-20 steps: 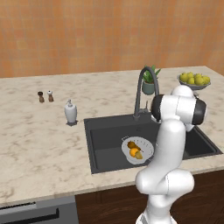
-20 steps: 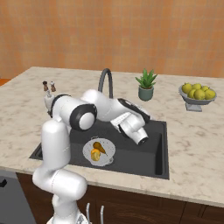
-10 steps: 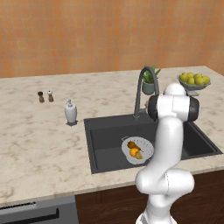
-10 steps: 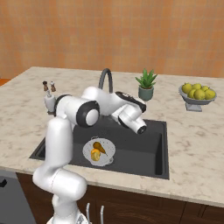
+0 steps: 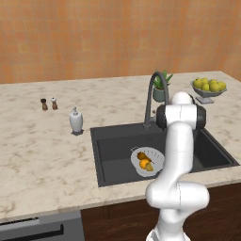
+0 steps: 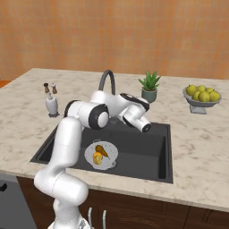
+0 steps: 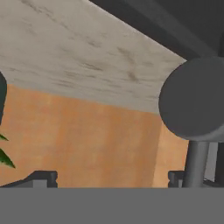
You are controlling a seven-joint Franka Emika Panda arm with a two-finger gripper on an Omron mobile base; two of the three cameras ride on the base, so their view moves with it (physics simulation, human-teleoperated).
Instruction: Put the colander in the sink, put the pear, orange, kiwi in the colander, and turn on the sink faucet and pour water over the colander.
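You are working at a pale marble counter (image 5: 42, 155) under an orange-brown wall, with the sink (image 5: 113, 155) set into it. From the hand view, the gripper (image 7: 113, 177) has its two dark tips set wide apart, one at each side of the bottom edge, with nothing between them; you hold nothing. Just beyond the right tip a dark round part on a thin stem looms close, which I take to be part of the sink faucet (image 6: 107, 80). The view is rolled over, so trust the base views for direction.

In the right base view the hand hangs over the basin beside the faucet's base. The step in hand looks like turning on the tap: the colander (image 6: 102, 154) already sits in the basin with fruit in it. Bring one finger against the small lever, push it gently, and do not knock the spout aside. I cannot make out the lever clearly, so approach slowly.

The faucet stands upright on the far rim of the sink, its long axis vertical, its arch curving over toward the basin. Whether the spout ends above the colander I cannot tell; swing it there if needed.
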